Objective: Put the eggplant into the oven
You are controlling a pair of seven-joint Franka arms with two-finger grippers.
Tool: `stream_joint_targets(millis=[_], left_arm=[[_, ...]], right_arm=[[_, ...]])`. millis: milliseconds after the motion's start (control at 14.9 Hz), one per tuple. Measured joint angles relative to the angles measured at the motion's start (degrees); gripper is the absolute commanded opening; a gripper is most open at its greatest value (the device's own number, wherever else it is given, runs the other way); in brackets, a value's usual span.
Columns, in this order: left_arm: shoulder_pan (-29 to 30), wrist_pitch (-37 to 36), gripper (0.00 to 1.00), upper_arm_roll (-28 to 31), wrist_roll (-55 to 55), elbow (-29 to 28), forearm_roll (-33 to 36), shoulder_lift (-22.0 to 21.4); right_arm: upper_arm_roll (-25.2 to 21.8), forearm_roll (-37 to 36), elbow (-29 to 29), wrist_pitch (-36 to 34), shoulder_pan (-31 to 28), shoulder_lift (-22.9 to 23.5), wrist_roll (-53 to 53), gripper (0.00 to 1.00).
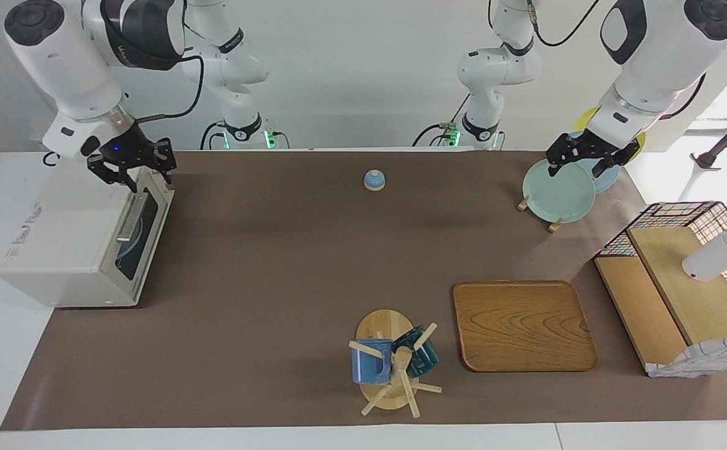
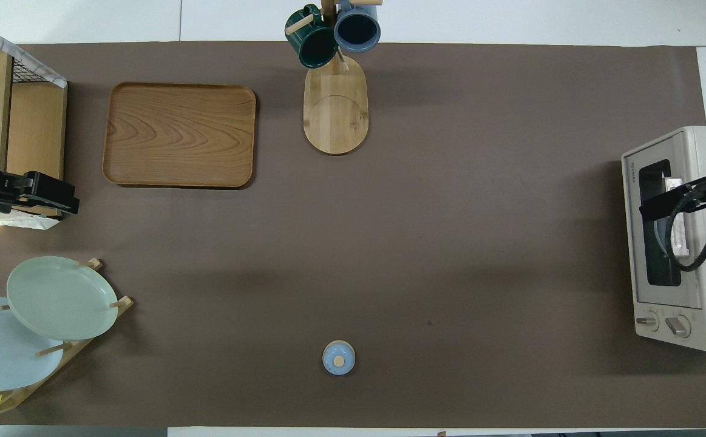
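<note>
Although the small, slender dark purple eggplant shows in neither view, nothing like it lies on the brown table mat, so it is most likely inside the boxy cream-white toaster oven (image 1: pixel 57 250). The oven's dark glass drop-down door (image 1: pixel 133 245) is shut, and only a pale bluish round shape can be made out through it.

The right gripper (image 1: pixel 141 175) hangs directly above the oven's top front edge, with the door's metal handle (image 1: pixel 129 219) just below its fingertips. Its fingers are spread apart and hold nothing.

With the door closed, the task looks all but finished, and what remains seems to be getting this arm clear. That is best done with a straight lift, keeping the spread fingers off the handle so the door is not tugged open. The black cable looping beside the wrist should stay clear of the oven's corner. Any sideways sweep should wait until the fingertips are well above the housing, since a knock could shift the oven.

Well away from the right gripper, toward the left arm's end of the table, the left gripper (image 1: pixel 579 170) waits with its fingers apart and empty. It is near the pale green round plate (image 1: pixel 558 194), which leans in a wooden rack.
</note>
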Motion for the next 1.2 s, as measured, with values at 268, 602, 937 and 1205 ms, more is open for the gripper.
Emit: stream_joint_targets(millis=[268,602,937,1205], left_arm=[[0.00,0.00,1.00,0.00,0.00,0.00,0.00,0.00],[0.00,0.00,1.00,0.00,0.00,0.00,0.00,0.00],[0.00,0.00,1.00,0.00,0.00,0.00,0.00,0.00],[0.00,0.00,1.00,0.00,0.00,0.00,0.00,0.00]], right_arm=[[-0.33,-0.03,0.06,-0.12,0.99,0.42,0.25,1.00],[-0.44,-0.14,0.31,-0.80,2.51,0.83,2.95,1.00],[-1.07,-0.17,0.70,-0.98,2.46,0.90,3.69,1.00],[-1.10,-0.16,1.02,-0.98,2.47,0.90,3.71,1.00]])
